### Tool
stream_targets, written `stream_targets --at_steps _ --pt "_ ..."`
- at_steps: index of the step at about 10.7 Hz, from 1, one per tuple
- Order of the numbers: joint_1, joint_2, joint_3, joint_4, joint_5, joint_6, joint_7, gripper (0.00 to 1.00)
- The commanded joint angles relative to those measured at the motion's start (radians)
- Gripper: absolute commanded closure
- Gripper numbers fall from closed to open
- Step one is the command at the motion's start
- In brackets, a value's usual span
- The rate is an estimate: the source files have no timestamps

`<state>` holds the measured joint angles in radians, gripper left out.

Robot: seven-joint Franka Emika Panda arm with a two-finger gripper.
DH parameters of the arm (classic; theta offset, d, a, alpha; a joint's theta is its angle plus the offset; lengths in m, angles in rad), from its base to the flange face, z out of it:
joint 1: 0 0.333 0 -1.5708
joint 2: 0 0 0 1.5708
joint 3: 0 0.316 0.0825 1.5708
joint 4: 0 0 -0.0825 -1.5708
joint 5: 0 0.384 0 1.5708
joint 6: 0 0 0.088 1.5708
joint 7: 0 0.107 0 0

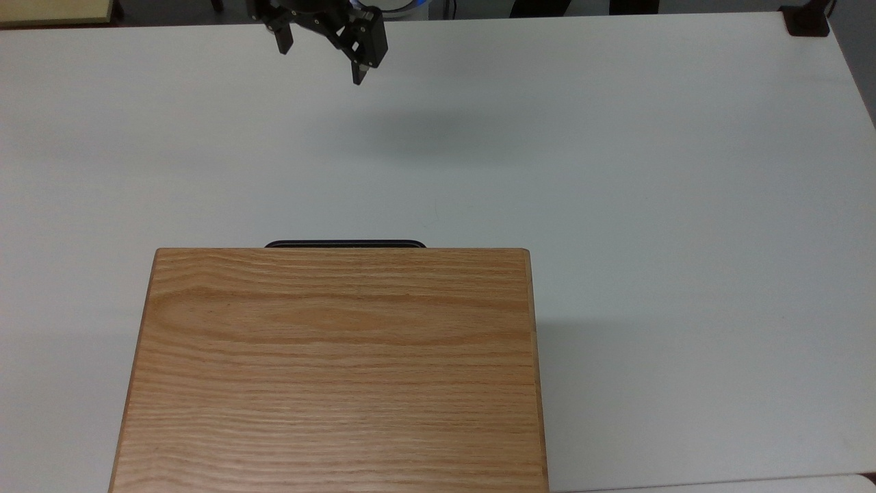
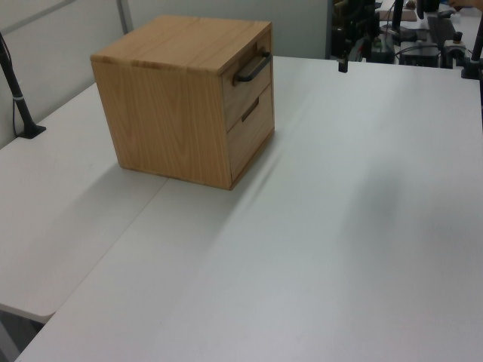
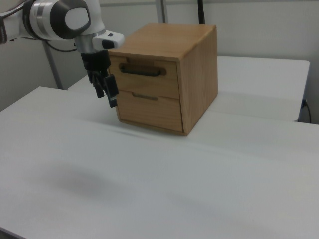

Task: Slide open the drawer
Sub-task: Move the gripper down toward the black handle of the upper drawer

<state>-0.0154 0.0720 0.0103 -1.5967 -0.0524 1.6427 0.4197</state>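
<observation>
The oak cabinet (image 1: 335, 370) stands on the white table (image 1: 650, 205). Its upper drawer (image 3: 144, 82) is shut flush, with a long black bar handle (image 3: 142, 71) across its front. That handle (image 1: 345, 244) peeks out from under the cabinet top in the top view, and the handle (image 2: 253, 68) also shows in the left view. My gripper (image 1: 319, 64) hangs above the table at the top view's upper edge, far from the handle. It is open and holds nothing. In the right view the gripper (image 3: 106, 96) hovers to the left of the drawer fronts, apart from them.
A lower drawer (image 3: 149, 110) with a small recessed pull sits under the upper one. A black clamp (image 1: 806, 20) is fixed at the table's corner, at the top view's upper right. A black post (image 2: 19, 98) stands at the left view's left. Bare table surrounds the cabinet.
</observation>
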Motion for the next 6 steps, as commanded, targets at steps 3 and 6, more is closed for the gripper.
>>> stream_targets --at_steps 3,6 --pt "0.003 0.022 0.003 0.034 0.071 0.121 0.497 0.00" --pt "0.006 0.054 0.002 0.037 0.074 0.248 0.770 0.00"
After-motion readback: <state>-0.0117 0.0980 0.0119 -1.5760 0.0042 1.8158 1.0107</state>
